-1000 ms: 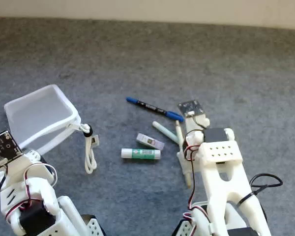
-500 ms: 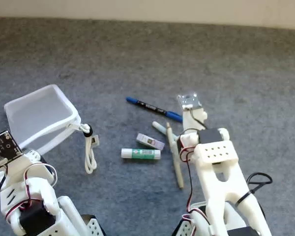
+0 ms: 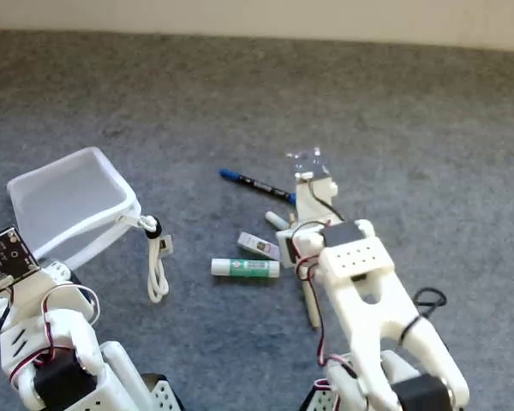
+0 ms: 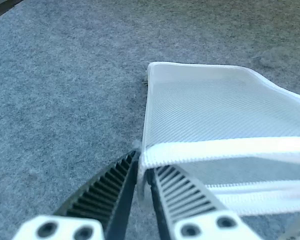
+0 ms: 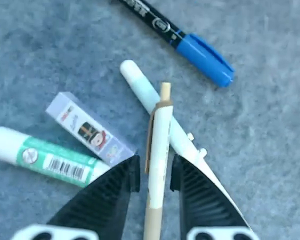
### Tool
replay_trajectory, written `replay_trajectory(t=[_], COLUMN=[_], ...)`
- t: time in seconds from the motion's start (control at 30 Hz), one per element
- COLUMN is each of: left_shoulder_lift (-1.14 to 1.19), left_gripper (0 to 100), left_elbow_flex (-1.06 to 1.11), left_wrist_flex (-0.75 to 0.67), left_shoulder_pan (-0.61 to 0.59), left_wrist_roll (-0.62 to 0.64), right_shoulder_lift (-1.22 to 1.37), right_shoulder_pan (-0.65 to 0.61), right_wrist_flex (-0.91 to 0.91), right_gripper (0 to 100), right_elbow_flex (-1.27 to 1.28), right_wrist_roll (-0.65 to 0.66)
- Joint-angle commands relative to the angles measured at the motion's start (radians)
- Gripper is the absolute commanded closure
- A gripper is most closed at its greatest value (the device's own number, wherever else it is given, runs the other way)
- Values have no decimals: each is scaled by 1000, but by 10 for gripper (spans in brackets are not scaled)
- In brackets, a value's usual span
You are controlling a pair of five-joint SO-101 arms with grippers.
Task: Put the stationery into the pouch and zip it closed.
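Note:
The white mesh pouch (image 3: pixel 68 205) lies open at the left, and my left gripper (image 4: pixel 142 177) is shut on its near rim (image 4: pixel 210 149). Right of centre, my right gripper (image 5: pixel 155 172) is part open around a cream pen (image 5: pixel 158 135), whose tip end sticks out toward the front (image 3: pixel 311 306). Under that pen lies a pale green pen (image 5: pixel 142 90). A blue marker (image 3: pixel 255 185) lies just beyond. A small eraser box (image 3: pixel 259 246) and a green-labelled glue stick (image 3: pixel 245 268) lie on the carpet to the left of the gripper.
A white cable loops on the grey carpet (image 3: pixel 394 128) between the pouch and the glue stick. Open carpet stretches at the back and the right.
My right arm has swung left and has the cream pen between its part-open jaws, and the pen now sits closer to the eraser box. The left arm and pouch have not moved.

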Motion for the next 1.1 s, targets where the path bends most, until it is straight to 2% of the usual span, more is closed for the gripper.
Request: replay_trajectory(t=[0.0, 0.4, 0.53, 0.63, 0.9, 1.07], left_shoulder_lift=[-10, -10, -10, -10, -10, -10], left_gripper=[995, 995, 995, 995, 995, 995], left_elbow_flex=[8, 8, 8, 8, 8, -2], left_wrist_flex=[-3, -3, -3, -3, -3, -5], left_shoulder_pan=[19, 19, 21, 22, 22, 24], left_wrist_roll=[9, 9, 9, 9, 9, 8], right_shoulder_lift=[93, 427, 429, 426, 193, 39], right_shoulder_pan=[-7, 5, 10, 12, 5, -12], right_wrist_flex=[-31, -27, -18, 53, 191, 289], right_gripper=[899, 906, 997, 993, 994, 994], right_elbow_flex=[-124, -351, -355, -360, -407, -407], right_wrist_roll=[-68, -74, -69, -41, -52, -176])
